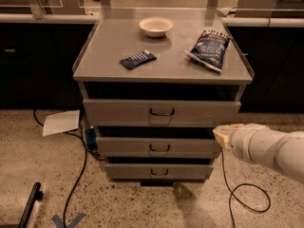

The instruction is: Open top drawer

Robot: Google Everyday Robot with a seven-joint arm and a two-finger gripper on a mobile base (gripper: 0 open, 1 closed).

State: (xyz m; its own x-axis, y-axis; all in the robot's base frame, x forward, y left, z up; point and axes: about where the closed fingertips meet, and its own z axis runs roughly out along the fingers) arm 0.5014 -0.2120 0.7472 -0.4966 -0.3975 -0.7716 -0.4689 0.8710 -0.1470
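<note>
Arm [270, 151] cut by right edge; gripper [223, 135] at its tip, beside middle drawer [159, 147] right end. Inside of top drawer [161, 112] hidden. Chip bag [209, 49] print unreadable. Blue tape mark [66, 220], black tool [31, 207] cut by bottom edge.

Cabinet top [107, 44]: bowl [156, 25], chip bag [209, 49], packet [137, 59]
</note>
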